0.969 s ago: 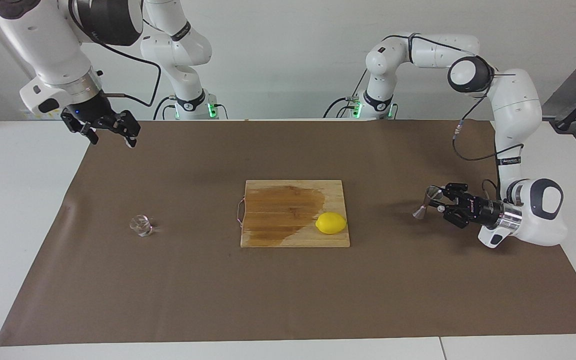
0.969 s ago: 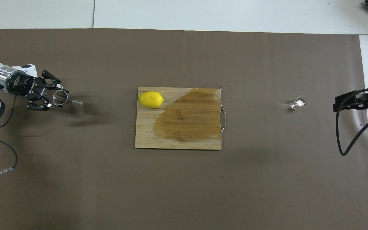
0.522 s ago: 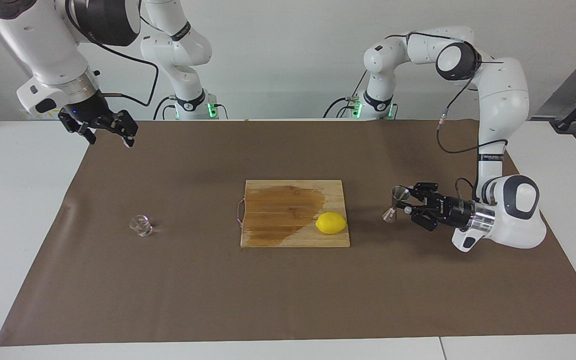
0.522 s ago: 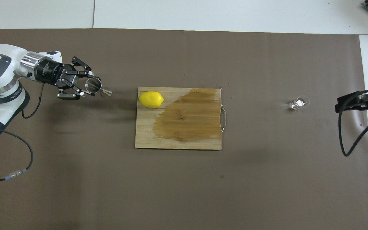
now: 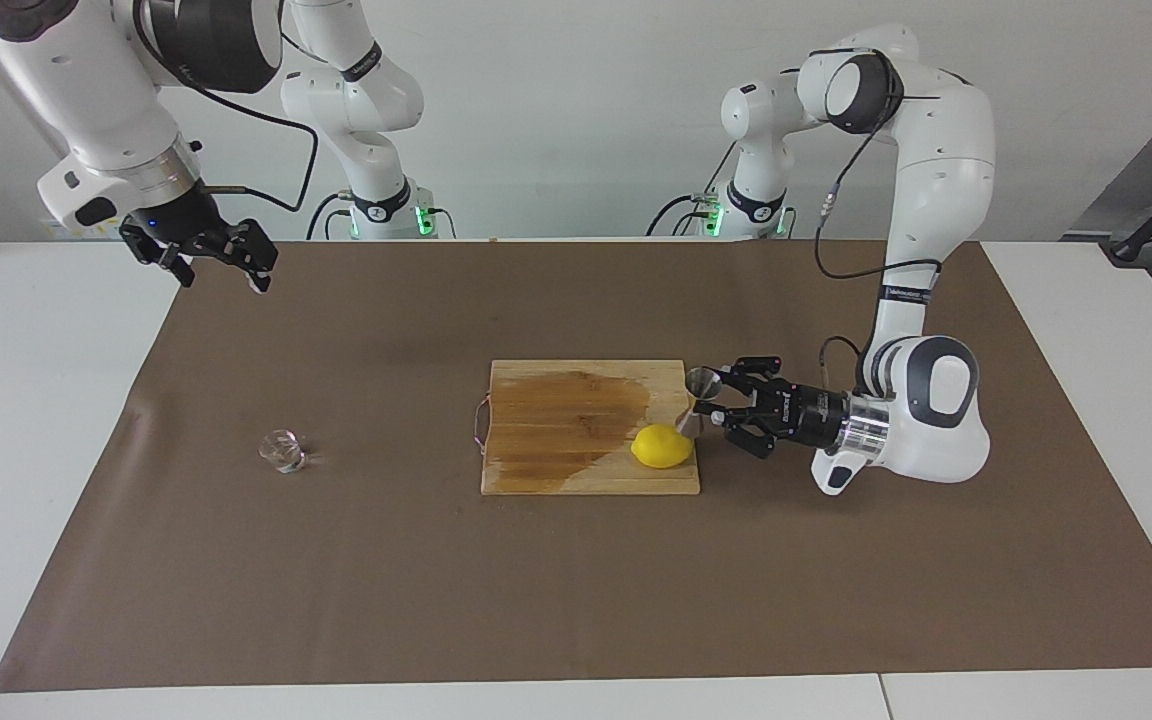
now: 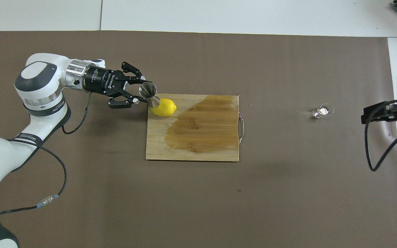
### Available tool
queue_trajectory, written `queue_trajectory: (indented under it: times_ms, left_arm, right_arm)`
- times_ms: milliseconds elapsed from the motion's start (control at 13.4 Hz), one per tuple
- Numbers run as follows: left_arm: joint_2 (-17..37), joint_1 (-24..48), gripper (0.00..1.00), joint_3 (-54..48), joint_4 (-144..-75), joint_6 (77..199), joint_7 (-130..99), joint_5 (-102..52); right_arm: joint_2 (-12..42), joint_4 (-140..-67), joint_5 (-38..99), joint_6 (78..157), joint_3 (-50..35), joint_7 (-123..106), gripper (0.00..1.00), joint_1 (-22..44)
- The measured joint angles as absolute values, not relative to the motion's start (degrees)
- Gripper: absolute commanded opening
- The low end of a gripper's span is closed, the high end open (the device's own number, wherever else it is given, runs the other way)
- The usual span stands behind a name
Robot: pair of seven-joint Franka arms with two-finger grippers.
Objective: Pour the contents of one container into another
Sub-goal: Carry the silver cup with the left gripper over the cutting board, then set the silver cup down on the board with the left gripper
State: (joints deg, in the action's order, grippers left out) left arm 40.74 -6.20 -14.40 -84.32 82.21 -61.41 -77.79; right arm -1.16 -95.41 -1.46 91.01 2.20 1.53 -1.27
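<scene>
the jigger (image 5: 698, 398) is gripped at its waist by the left gripper (image 5: 714, 406), kept upright over the cutting board (image 5: 556, 440) edge beside the lemon (image 5: 662, 446), probably so it can be carried toward the glass cup (image 5: 282, 450). the cup is left on the mat, at 9 o'clock from that gripper in the facing view, well apart. the right gripper (image 5: 221, 262) is held open, waiting, up at 11 o'clock from the cup.

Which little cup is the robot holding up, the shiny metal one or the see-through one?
The shiny metal jigger. The left gripper holds it by the lemon, while the clear glass cup sits alone on the mat.
</scene>
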Motion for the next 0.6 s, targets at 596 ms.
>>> queue_trajectory:
  times_ms: [596]
  left_arm:
    - [36.3, 13.1, 0.39, 0.2, -91.2, 86.4, -55.2, -89.6]
  right_arm:
    - [-1.3, -95.4, -1.5, 91.6, 2.4, 1.5, 1.0, -1.4]
